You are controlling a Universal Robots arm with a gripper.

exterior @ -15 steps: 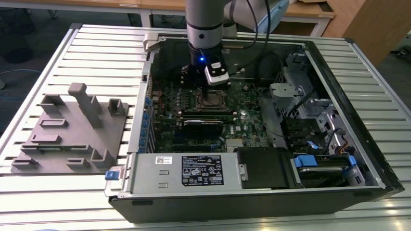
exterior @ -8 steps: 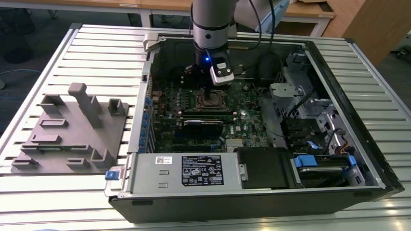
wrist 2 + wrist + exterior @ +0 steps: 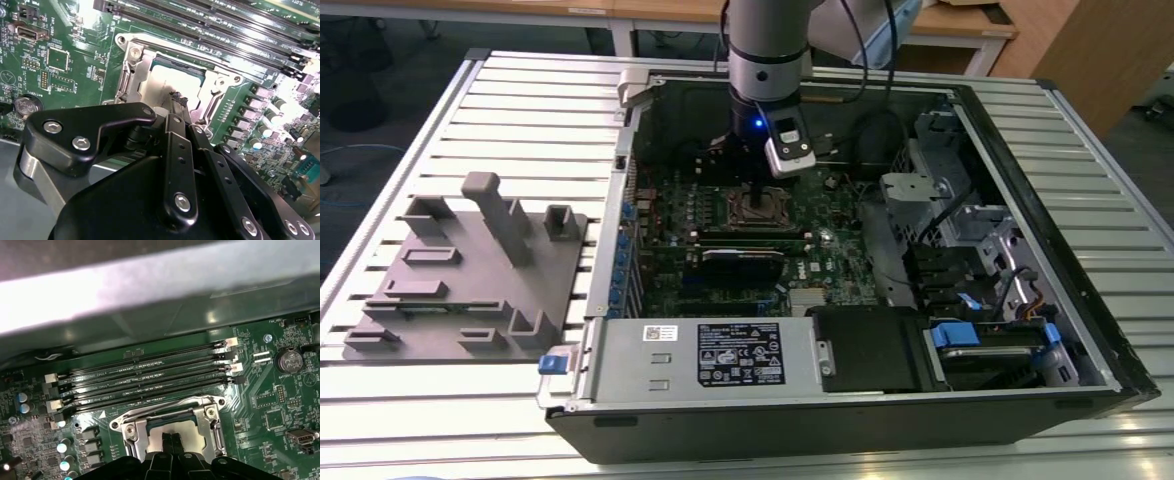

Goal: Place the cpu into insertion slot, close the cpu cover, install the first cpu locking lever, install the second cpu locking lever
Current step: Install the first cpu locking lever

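**Silver chip seated, fingers pressed together above it**

Silver-grey and flat, the cpu (image 3: 165, 85) lies in the insertion slot (image 3: 172, 426), and the cpu cover (image 3: 131, 62) is down around it, its frame bordering the chip in both wrist views. Right over the chip's middle, the gripper (image 3: 176, 100) points straight down with its two fingertips (image 3: 171, 440) drawn together, nothing between them, tips at or just above the metal top. Green motherboard (image 3: 75, 45) spreads all around, long memory slots (image 3: 150, 375) run just beside the socket. In the exterior view, the arm (image 3: 767, 60) stands upright inside the open computer case (image 3: 854, 410).
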